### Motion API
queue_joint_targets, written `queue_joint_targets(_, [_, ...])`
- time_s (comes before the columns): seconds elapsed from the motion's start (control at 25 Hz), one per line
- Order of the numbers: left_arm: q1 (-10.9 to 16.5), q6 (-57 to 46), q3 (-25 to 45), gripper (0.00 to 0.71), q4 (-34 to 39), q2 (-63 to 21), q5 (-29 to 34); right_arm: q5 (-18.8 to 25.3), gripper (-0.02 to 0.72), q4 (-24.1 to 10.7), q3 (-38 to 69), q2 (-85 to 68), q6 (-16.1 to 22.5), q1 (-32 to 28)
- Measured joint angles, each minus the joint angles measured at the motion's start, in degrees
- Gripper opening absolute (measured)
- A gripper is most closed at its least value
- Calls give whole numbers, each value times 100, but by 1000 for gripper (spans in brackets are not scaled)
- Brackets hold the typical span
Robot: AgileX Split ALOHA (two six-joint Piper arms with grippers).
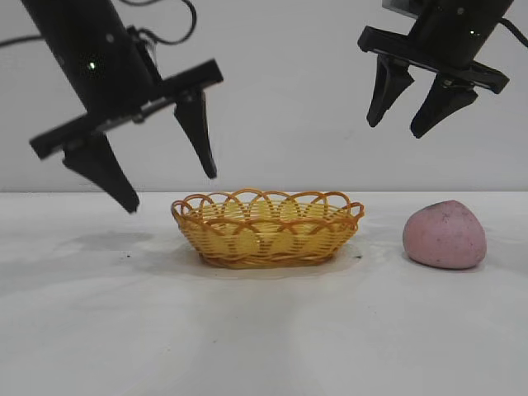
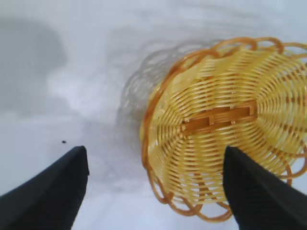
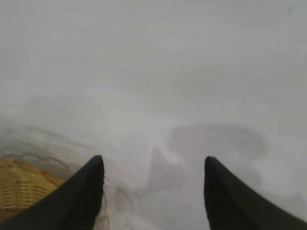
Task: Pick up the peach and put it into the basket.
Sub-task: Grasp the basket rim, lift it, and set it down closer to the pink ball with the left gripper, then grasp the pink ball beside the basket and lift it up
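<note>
One peach (image 1: 444, 235) lies on the tabletop (image 1: 264, 330) below the empty, half-open right end effector (image 1: 408, 107), beside one basket (image 1: 266, 228) under the wide-open, empty left end effector (image 1: 169, 188).

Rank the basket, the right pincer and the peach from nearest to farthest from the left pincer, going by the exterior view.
1. Basket: just below and right of the left pincer.
2. Right pincer: raised, farther right.
3. Peach: on the table at far right.
</note>
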Motion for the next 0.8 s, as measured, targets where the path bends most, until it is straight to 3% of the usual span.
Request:
queue_joint_targets(0.16, [0,-12,-91,545,1108,-263,198,24,386,0,0,0,0,0])
queue_joint_targets(0.28, [181,-137,-302,545,1702,-275,569,86,386,0,0,0,0,0])
queue_joint_targets(0.6, [1535,-158,-419,545,2186,-275,1479,194,386,0,0,0,0,0])
queue_joint_targets(0.68, [1756,-158,-419,545,2475,-299,1736,215,386,0,0,0,0,0])
queue_joint_targets(0.8, [1860,-194,-419,545,3112,-496,2068,228,386,0,0,0,0,0])
